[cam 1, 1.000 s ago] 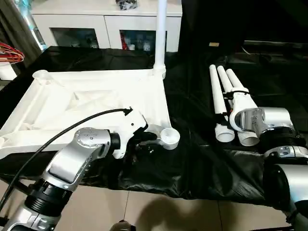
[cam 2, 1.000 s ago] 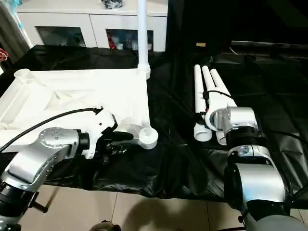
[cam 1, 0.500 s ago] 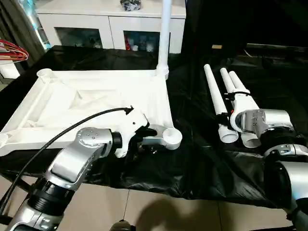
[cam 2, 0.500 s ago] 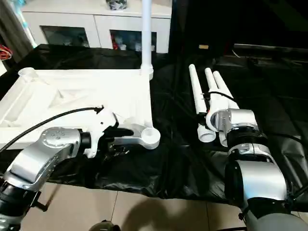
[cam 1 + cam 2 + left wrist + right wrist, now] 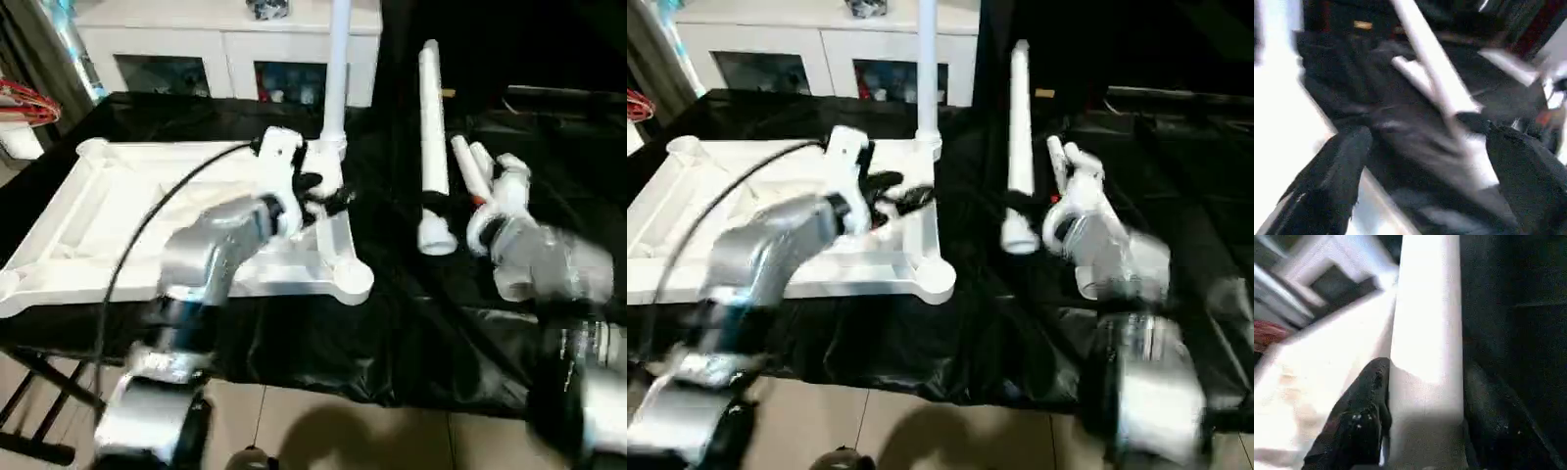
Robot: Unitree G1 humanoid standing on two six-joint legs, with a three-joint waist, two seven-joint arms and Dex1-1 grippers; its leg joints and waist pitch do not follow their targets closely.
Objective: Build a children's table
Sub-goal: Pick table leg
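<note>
The white tabletop (image 5: pixel 118 211) lies underside up on the black cloth. One leg (image 5: pixel 338 69) stands upright in its far right corner socket. The near right socket (image 5: pixel 353 282) holds nothing. My left gripper (image 5: pixel 325 191) hovers over the tabletop's right edge. In the left wrist view its fingers (image 5: pixel 1332 181) stand wide apart, open, with nothing between them. My right gripper (image 5: pixel 1425 382) is shut on a second leg (image 5: pixel 431 117). That leg is raised off the cloth, flared end (image 5: pixel 434 238) nearest me. More legs (image 5: pixel 472 164) lie by the right arm.
A white glass-door cabinet (image 5: pixel 196 39) stands behind the table. A black cloth (image 5: pixel 392 323) covers the work surface and hangs over its near edge. A red hanger (image 5: pixel 24 103) shows at the left edge. Tiled floor (image 5: pixel 323 431) lies below the near edge.
My left gripper has let go of the near right corner socket, opened and risen over the tabletop's right edge. My right gripper has lifted one leg off the cloth.
</note>
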